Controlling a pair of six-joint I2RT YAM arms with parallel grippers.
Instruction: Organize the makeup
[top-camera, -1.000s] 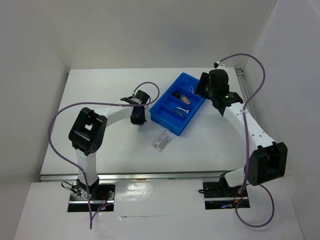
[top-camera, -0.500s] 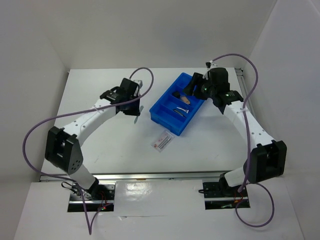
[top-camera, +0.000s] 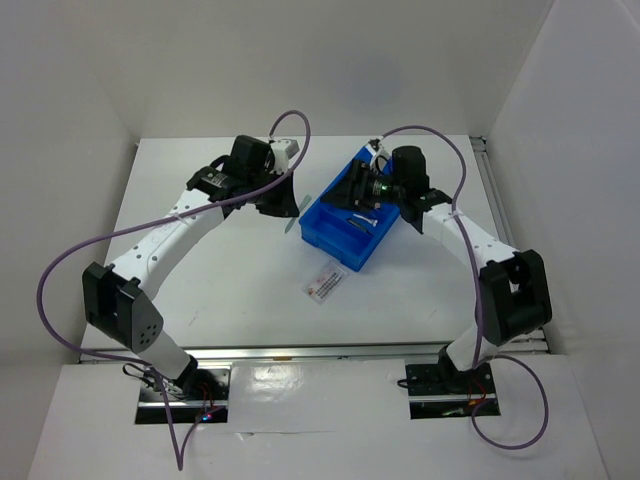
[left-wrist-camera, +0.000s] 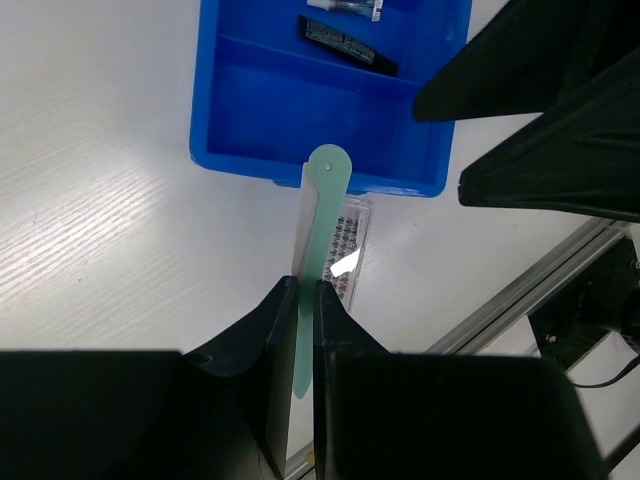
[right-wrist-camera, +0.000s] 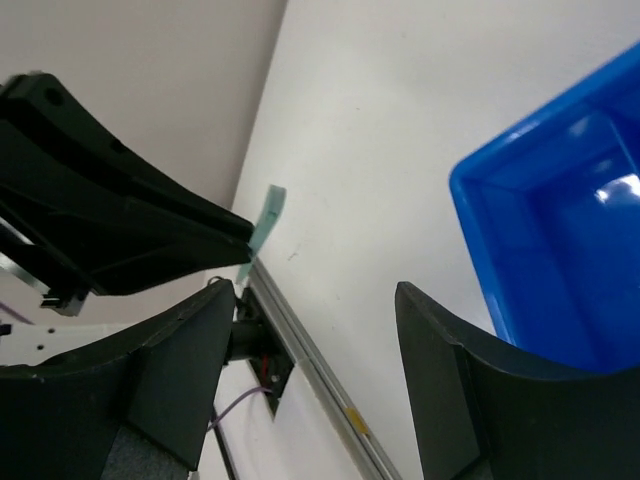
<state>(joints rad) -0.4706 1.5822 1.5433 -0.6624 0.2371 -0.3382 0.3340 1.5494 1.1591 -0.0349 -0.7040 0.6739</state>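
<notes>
Pale green plastic: the handle of the thin tool (left-wrist-camera: 318, 230) sticks out from the left gripper (left-wrist-camera: 303, 292), whose fingers are pressed onto it. The tool's rounded end is clear of them, so we can see its hole. The tool is held above the table (top-camera: 230, 290), with its tip by the near wall of the blue tray (left-wrist-camera: 240, 160). Below it lies the white packet (left-wrist-camera: 352, 240), partly covered by the handle. Inside the tray we make out a dark piece (left-wrist-camera: 345, 42); a white thing (left-wrist-camera: 345, 6) is cut off by the frame's top edge. The right gripper (right-wrist-camera: 300, 340) hovers over the tray's far end with its fingers spread and nothing between them. From above it hides much of the tray's contents.
</notes>
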